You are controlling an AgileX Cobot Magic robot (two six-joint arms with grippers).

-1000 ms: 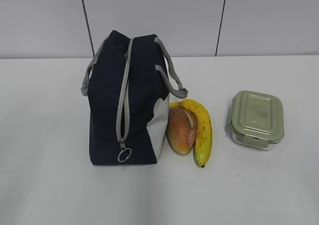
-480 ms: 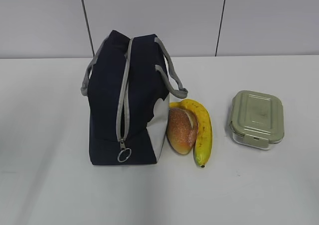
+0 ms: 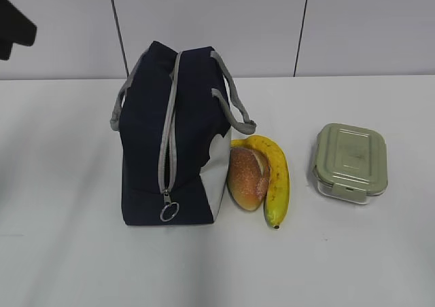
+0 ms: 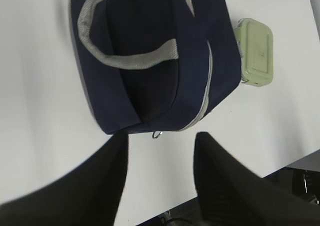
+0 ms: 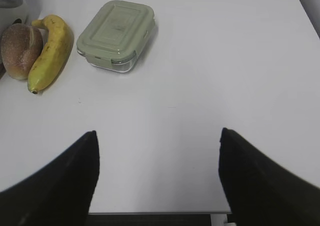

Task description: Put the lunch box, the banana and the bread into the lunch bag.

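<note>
The navy lunch bag [image 3: 173, 134] stands on the white table [image 3: 353, 253] with its grey zipper strip [image 3: 168, 127] closed. Its ring pull [image 3: 169, 212] hangs at the near end. The bread [image 3: 247, 176] leans against the bag's white side, and the banana [image 3: 275, 178] lies along the bread's right. Further right sits the green-lidded lunch box [image 3: 350, 161]. My left gripper [image 4: 161, 136] hovers open high up, off to the left of the bag, with nothing between its fingers. My right gripper [image 5: 157, 132] is wide open over bare table, near the front edge and well short of the lunch box [image 5: 116, 35].
A dark part of my left arm [image 3: 15, 25] shows at the upper left edge of the exterior view. A grey panelled wall [image 3: 272, 22] runs behind the table. The table's front edge [image 5: 160, 213] lies just below my right gripper.
A dark part of my left arm has entered the exterior view at the upper left. The bag, bread, banana and lunch box have not moved.
</note>
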